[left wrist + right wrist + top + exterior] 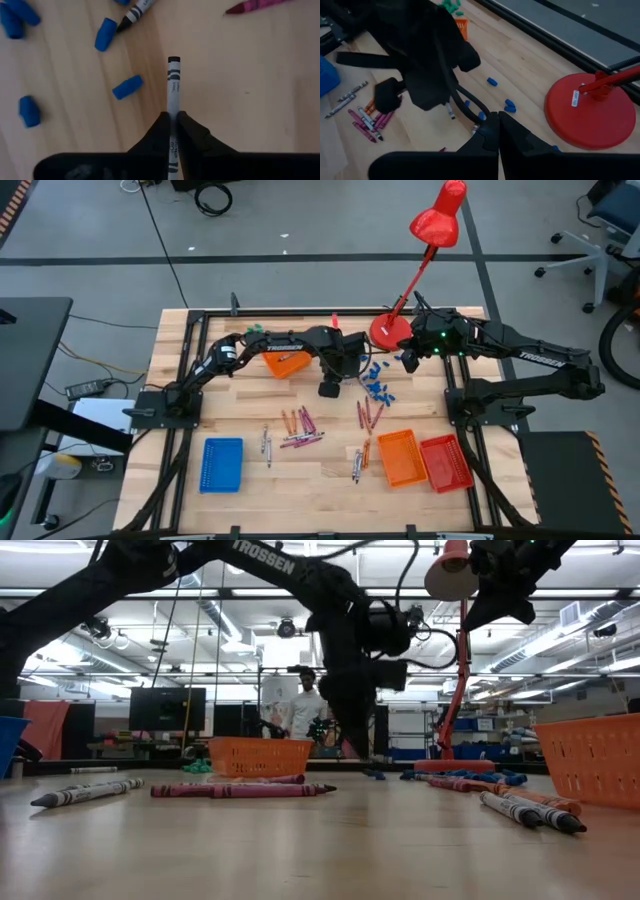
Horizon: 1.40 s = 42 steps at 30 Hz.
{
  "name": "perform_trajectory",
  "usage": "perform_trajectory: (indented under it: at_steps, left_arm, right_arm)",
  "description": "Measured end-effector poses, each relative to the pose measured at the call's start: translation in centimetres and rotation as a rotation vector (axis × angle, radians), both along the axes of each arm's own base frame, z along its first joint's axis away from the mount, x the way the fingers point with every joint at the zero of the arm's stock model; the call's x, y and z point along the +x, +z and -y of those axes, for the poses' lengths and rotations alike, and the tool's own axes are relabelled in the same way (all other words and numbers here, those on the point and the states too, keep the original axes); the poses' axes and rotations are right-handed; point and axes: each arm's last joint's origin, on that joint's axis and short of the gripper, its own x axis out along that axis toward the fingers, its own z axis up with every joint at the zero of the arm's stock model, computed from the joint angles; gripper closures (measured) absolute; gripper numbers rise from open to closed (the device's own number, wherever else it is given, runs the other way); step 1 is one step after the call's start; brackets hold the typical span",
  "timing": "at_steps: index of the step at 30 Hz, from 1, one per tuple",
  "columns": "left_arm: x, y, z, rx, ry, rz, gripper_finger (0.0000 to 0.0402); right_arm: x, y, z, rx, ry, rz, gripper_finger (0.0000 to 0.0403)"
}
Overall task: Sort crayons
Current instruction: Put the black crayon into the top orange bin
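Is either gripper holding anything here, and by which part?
The left gripper pinches a white crayon at mid-length, its tip protruding. The right gripper is shut, empty.

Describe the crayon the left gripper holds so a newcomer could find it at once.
Start at the red lamp base on the table's far edge, then go to the left gripper beside the blue pieces. The grey-white crayon pinched between its fingers is the only one held.

The table [250, 480] filling the middle of the high view is pale, matt wood with visible grain. The crayon [173, 90] at the centre of the left wrist view wears a smooth white paper wrapper, clamped between matt black fingers [155, 137]. At upper right, the red lamp [437, 220] looks glossy, and the orange tray [400, 458] at lower right is perforated plastic.
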Motion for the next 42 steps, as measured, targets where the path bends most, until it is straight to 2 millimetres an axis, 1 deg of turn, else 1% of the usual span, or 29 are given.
perform_trajectory:
  at_steps: [3, 6, 9, 14, 20, 25, 29, 32, 37, 42]
  left_arm:
    - [-0.2, 1.0, 0.0, 0.000, 0.046, -0.031, 0.0381]
    - [-0.3, 2.4, -0.1, 0.007, 0.088, -0.041, 0.0381]
    - [-0.9, 3.6, -0.5, 0.023, 0.137, -0.085, 0.0381]
    - [-2.4, 5.3, -2.2, 0.024, 0.235, -0.166, 0.0381]
    - [-4.7, 6.2, -4.7, 0.064, 0.337, -0.287, 0.0381]
    - [-6.5, 8.1, -6.5, 0.090, 0.429, -0.281, 0.0381]
    - [-7.5, 9.5, -7.4, 0.090, 0.485, -0.252, 0.0381]
    - [-7.8, 9.7, -7.8, 0.088, 0.505, -0.247, 0.0381]
    - [-7.7, 9.6, -7.6, 0.085, 0.512, -0.249, 0.0381]
    - [-8.0, 8.3, -7.2, 0.073, 0.510, -0.303, 0.0381]
  right_arm:
    - [0.0, 0.0, 0.0, 0.000, 0.000, 0.001, 0.0395]
    - [0.0, 0.0, 0.0, -0.001, 0.000, 0.001, 0.0395]
    - [0.0, 0.0, 0.0, -0.010, -0.002, -0.004, 0.0395]
    - [0.0, 0.0, 0.0, -0.012, -0.003, -0.004, 0.0395]
    - [0.0, 0.0, 0.0, -0.011, -0.003, -0.004, 0.0395]
    - [0.0, 0.0, 0.0, -0.010, -0.006, -0.004, 0.0395]
    - [0.0, 0.0, 0.1, -0.017, -0.019, -0.006, 0.0395]
    - [0.0, 0.0, 0.1, -0.017, -0.020, -0.006, 0.0395]
    - [0.0, 0.0, 0.1, -0.014, -0.022, -0.004, 0.0395]
    - [0.0, 0.0, 0.1, -0.004, -0.032, 0.001, 0.0395]
